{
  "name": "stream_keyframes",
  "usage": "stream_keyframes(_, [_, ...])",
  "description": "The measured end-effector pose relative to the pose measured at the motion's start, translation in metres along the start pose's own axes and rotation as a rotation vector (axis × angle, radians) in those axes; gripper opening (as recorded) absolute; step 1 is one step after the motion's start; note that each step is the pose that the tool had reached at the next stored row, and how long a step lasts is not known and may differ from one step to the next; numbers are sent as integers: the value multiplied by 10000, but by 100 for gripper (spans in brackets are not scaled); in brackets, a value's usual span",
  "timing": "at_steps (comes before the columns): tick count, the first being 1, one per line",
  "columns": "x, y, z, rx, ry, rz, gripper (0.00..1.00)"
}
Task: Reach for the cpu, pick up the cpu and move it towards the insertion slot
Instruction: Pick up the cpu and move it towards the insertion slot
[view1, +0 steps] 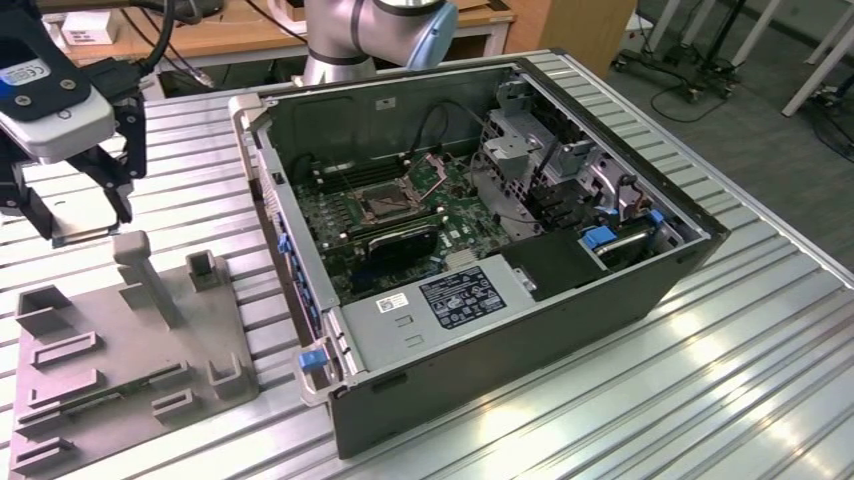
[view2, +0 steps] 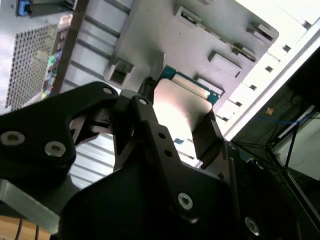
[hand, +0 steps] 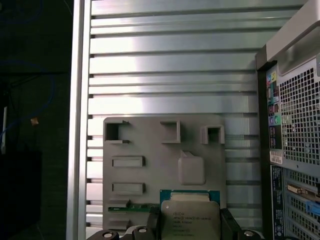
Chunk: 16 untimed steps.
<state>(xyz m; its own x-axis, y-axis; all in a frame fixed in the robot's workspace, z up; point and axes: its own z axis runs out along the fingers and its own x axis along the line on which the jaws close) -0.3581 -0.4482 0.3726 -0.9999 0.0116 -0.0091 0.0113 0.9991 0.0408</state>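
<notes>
Both wrist views show the hand (view2: 177, 132) gripping the cpu (hand: 190, 215); socket (view1: 378, 203) elsewhere.

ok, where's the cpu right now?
The cpu sits between the fingers of the hand in both wrist views, above the grey tray, on the exterior view's left, away from the insertion slot.

The gripper (view2: 177, 125) hangs wrist-down, its 2 black fingers (view2: 207, 135) clamped on the cpu (view2: 180, 107).
</notes>
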Motion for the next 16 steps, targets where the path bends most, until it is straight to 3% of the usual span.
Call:
stream_keyframes(7, [-28,1,-12,5,-1,2,55])
stream_keyframes(9, [-85,1,-8,4,-2,6,55])
stream_keyframes(16, [-152,2,-1,5,-2,19,55])
